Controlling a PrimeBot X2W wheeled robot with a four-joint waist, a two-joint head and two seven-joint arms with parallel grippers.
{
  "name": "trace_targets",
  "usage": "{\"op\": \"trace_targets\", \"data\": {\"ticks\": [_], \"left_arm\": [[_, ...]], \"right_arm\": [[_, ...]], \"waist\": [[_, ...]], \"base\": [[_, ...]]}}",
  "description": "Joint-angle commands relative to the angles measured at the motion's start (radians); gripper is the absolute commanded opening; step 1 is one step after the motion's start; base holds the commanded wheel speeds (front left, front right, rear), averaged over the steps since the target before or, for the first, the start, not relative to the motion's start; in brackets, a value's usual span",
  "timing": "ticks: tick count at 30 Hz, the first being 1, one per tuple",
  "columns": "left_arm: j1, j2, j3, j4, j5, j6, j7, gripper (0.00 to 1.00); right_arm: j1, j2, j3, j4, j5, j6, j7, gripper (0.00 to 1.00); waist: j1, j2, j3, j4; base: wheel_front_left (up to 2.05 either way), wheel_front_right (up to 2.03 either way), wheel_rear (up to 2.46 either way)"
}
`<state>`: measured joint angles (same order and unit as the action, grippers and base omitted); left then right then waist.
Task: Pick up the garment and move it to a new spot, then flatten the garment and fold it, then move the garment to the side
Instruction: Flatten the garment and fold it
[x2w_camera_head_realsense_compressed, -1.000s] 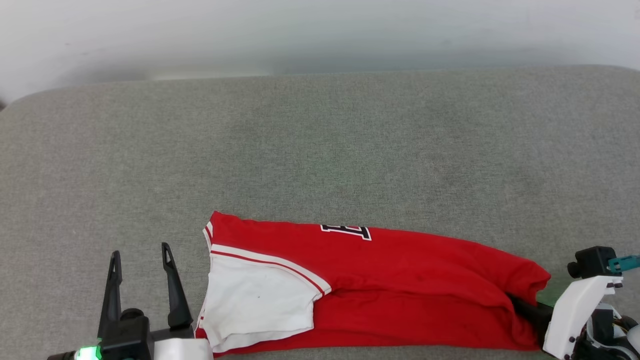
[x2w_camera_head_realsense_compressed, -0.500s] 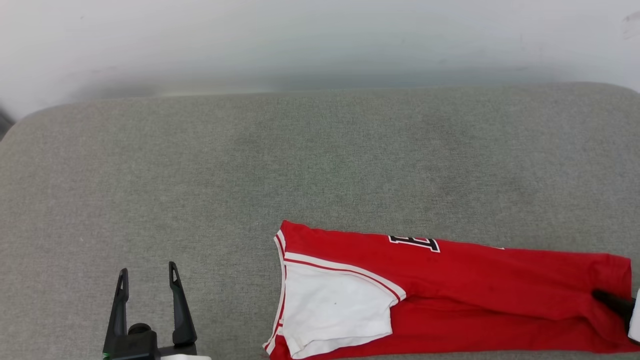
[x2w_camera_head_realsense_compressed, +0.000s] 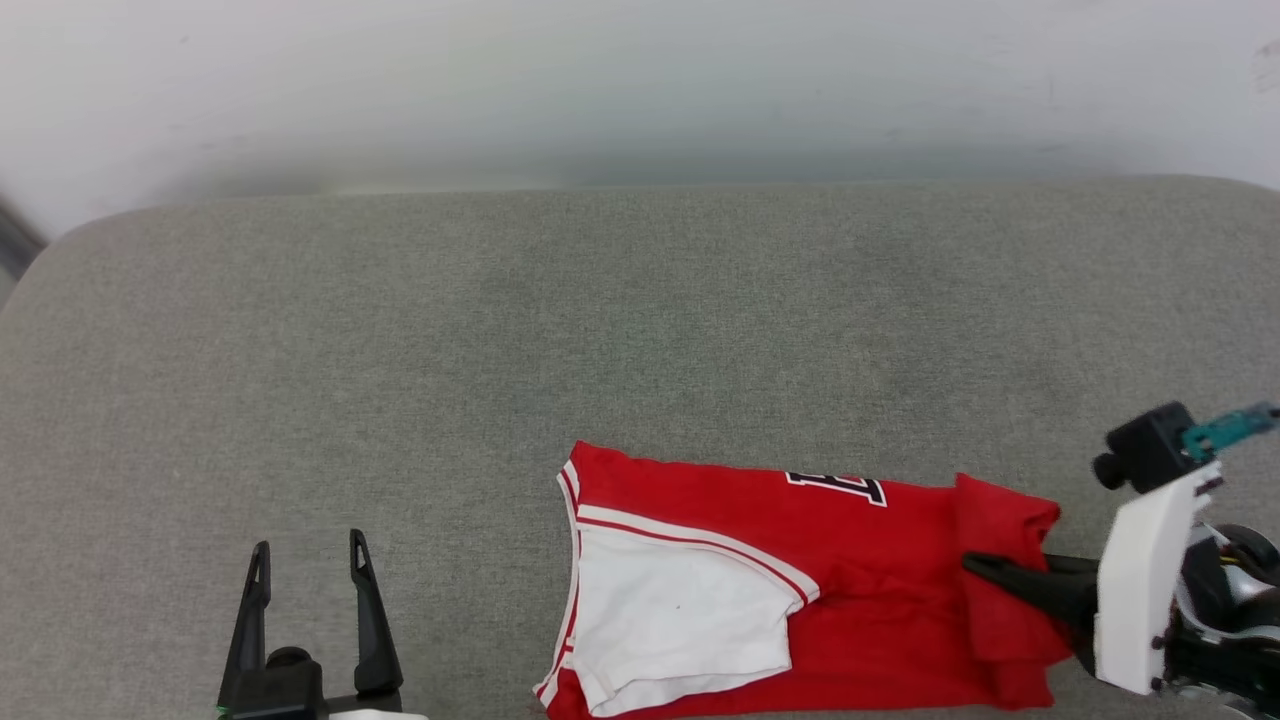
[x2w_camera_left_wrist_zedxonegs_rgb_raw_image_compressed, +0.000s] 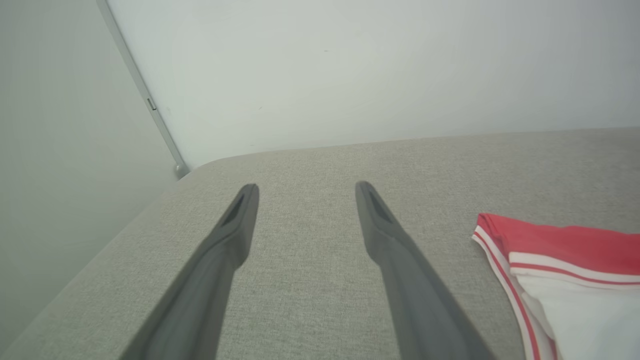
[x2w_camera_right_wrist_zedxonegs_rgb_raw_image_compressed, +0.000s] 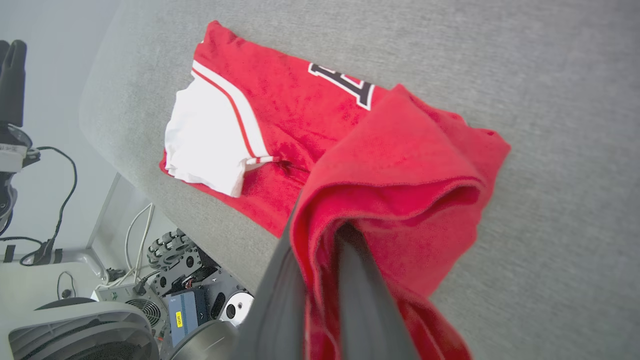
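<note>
The garment (x2w_camera_head_realsense_compressed: 760, 590), a red shirt with a white sleeve and a bit of black-and-white print, lies as a folded strip near the front edge of the grey cushion (x2w_camera_head_realsense_compressed: 600, 330). My right gripper (x2w_camera_head_realsense_compressed: 975, 568) is shut on the garment's red hem end and carries it leftward over the rest; in the right wrist view the garment (x2w_camera_right_wrist_zedxonegs_rgb_raw_image_compressed: 400, 190) drapes over my fingers (x2w_camera_right_wrist_zedxonegs_rgb_raw_image_compressed: 360, 280). Left of the garment, my left gripper (x2w_camera_head_realsense_compressed: 308, 562) stands open and empty; in the left wrist view it (x2w_camera_left_wrist_zedxonegs_rgb_raw_image_compressed: 305, 192) points across bare cushion, the garment's collar corner (x2w_camera_left_wrist_zedxonegs_rgb_raw_image_compressed: 560, 250) at right.
A pale wall (x2w_camera_head_realsense_compressed: 640, 90) rises behind the cushion. Beyond the cushion's front edge, the right wrist view shows cables and robot base hardware (x2w_camera_right_wrist_zedxonegs_rgb_raw_image_compressed: 175, 295) on the floor. Bare cushion spreads behind and to the left of the garment.
The camera shifted, and the garment was pulled rightward over the cushion. My right gripper has lifted the hem end and swung it left over the garment, shortening the strip. The left gripper stays open.
</note>
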<state>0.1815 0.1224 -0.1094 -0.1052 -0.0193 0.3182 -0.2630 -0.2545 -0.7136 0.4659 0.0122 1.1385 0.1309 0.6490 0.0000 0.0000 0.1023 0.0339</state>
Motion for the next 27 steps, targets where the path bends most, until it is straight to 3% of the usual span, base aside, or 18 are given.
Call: {"op": "trace_targets", "data": {"ticks": [1, 7, 14, 15, 22, 27], "left_arm": [[-0.011, -0.004, 0.008, 0.002, -0.001, -0.001, -0.002, 1.0], [-0.045, -0.014, 0.01, 0.008, 0.006, -0.02, -0.002, 1.0], [-0.087, -0.025, 0.015, 0.015, 0.006, -0.036, -0.002, 1.0], [-0.087, -0.025, 0.015, 0.015, 0.006, -0.036, -0.002, 1.0], [-0.117, -0.037, 0.0, 0.025, 0.007, -0.047, -0.002, 1.0], [-0.129, -0.047, 0.001, 0.03, 0.004, -0.042, -0.002, 1.0]], "right_arm": [[-0.032, 0.013, 0.016, -0.03, -0.024, 0.0, 0.016, 0.0], [-0.163, 0.125, 0.122, -0.064, -0.133, 0.0, 0.085, 0.0], [-0.373, 0.296, 0.307, 0.049, -0.245, 0.0, 0.136, 0.0], [-0.373, 0.296, 0.307, 0.049, -0.245, 0.0, 0.136, 0.0], [-0.503, 0.423, 0.467, 0.276, -0.292, 0.0, 0.094, 0.0], [-0.533, 0.466, 0.547, 0.426, -0.307, 0.0, 0.037, 0.0]], "waist": [[0.0, 0.0, 0.007, 0.004], [0.0, 0.0, 0.043, 0.022], [0.0, 0.0, 0.096, 0.035], [0.0, 0.0, 0.096, 0.035], [0.0, 0.0, 0.129, 0.062], [0.0, 0.0, 0.145, 0.076]], "base": [[0.0, 0.0, 0.0], [0.0, 0.0, 0.0], [0.0, 0.0, 0.0], [0.0, 0.0, 0.0], [0.0, 0.0, 0.0], [0.0, 0.0, 0.0]]}}
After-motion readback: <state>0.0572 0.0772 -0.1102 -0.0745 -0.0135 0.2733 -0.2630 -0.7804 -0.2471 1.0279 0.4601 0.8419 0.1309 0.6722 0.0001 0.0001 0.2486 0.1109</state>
